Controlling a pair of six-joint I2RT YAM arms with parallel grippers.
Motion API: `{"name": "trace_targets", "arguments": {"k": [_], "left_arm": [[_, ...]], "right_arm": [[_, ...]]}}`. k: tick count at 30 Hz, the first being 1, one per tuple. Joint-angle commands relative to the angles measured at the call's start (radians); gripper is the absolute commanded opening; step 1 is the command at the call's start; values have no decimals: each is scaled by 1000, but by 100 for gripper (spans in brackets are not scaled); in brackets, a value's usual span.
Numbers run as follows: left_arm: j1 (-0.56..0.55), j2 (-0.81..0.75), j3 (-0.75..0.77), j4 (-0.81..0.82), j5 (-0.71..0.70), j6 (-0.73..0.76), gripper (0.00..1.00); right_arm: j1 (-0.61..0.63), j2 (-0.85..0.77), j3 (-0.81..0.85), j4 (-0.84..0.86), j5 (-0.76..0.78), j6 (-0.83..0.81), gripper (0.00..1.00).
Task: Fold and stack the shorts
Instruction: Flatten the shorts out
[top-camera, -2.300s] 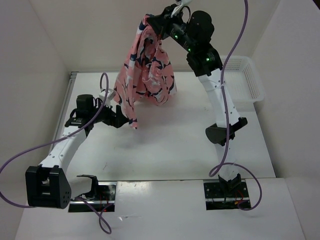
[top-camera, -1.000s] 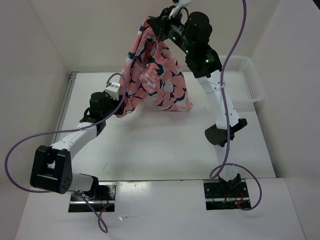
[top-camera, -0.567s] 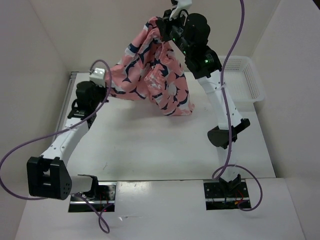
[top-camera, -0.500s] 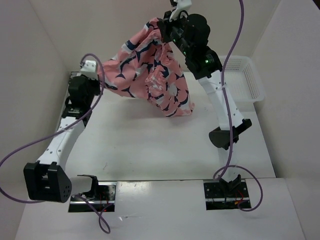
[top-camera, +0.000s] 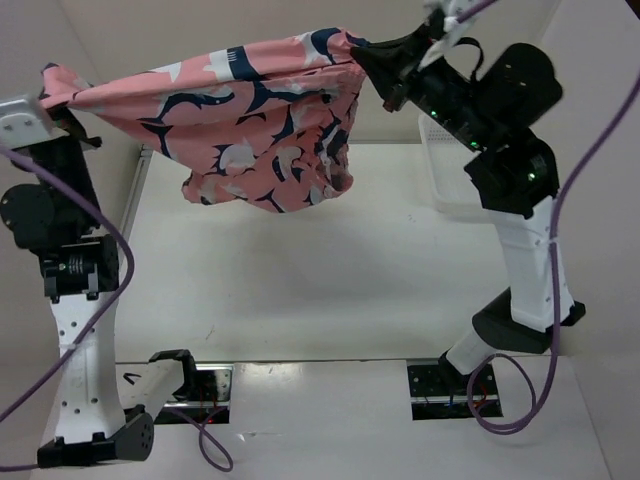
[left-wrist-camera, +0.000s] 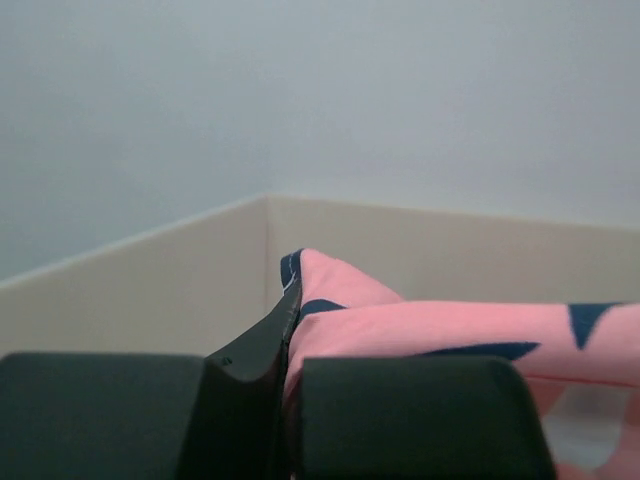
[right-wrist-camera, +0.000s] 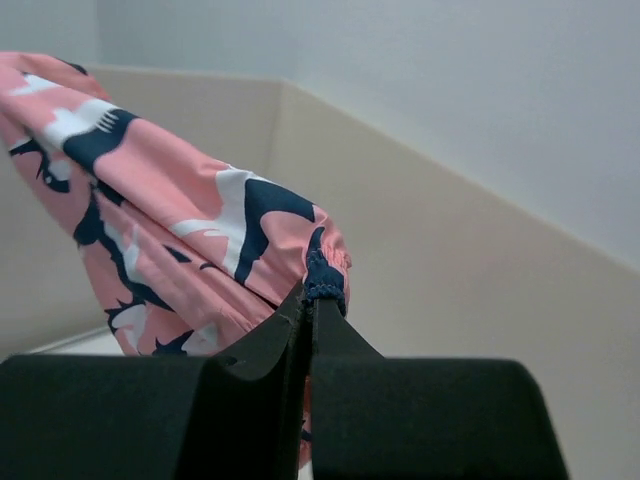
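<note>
The salmon-pink shorts (top-camera: 260, 120) with navy-and-white shapes hang stretched in the air, high above the table, between both arms. My left gripper (top-camera: 52, 88) is shut on the shorts' left corner at the upper left. My right gripper (top-camera: 365, 58) is shut on the other end at the upper right. In the left wrist view the pink fabric (left-wrist-camera: 400, 320) is pinched between the closed black fingers (left-wrist-camera: 250, 350). The right wrist view shows the navy gathered waistband (right-wrist-camera: 325, 270) clamped at the tips of my right gripper (right-wrist-camera: 308, 300). The middle of the shorts sags and bunches downward.
A white mesh basket (top-camera: 448, 180) stands at the table's far right, partly hidden behind the right arm. The white table (top-camera: 320, 290) lies below the hanging cloth, walled by pale panels at the left, back and right. Purple cables loop beside both arms.
My left gripper closed on the shorts' lower edge and rose far up and to the left. The right arm swung right, so the shorts are now spread wide in the air.
</note>
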Motion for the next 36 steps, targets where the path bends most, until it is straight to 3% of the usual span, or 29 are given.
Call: {"name": "trace_targets", "arguments": {"k": [1, 7, 12, 15, 21, 23, 24, 25, 26, 28, 29, 32, 36], "left_arm": [[56, -24, 62, 32, -26, 3, 0], [96, 24, 114, -108, 72, 3, 0], [96, 165, 132, -192, 173, 3, 1], [42, 306, 173, -264, 227, 3, 2], [-126, 686, 300, -384, 158, 3, 7], [-163, 848, 368, -418, 134, 3, 13], [-163, 899, 408, -448, 108, 3, 16], [-173, 999, 510, -469, 98, 3, 21], [-174, 1048, 578, -525, 80, 3, 53], [-174, 1190, 745, -617, 57, 3, 65], [-174, 1225, 913, -718, 57, 3, 67], [-174, 1245, 1010, -823, 94, 3, 72], [-164, 998, 736, -811, 248, 3, 72]], "right_arm": [[-1, -41, 41, -26, -82, -31, 0], [-11, -164, -170, -14, -99, 35, 0], [-294, -265, -548, 206, -355, 449, 0], [-326, -248, -761, 328, -337, 546, 0], [-355, -25, -829, 403, -119, 606, 0], [-376, 123, -768, 394, 5, 606, 20], [-385, 172, -736, 365, 59, 622, 24], [-386, 251, -672, 365, 147, 607, 33], [-386, 276, -648, 365, 186, 577, 49], [-386, 310, -585, 365, 223, 482, 76], [-375, 310, -574, 365, 235, 469, 90], [-375, 261, -596, 365, 179, 422, 96], [-375, 157, -785, 365, 170, 313, 96]]}}
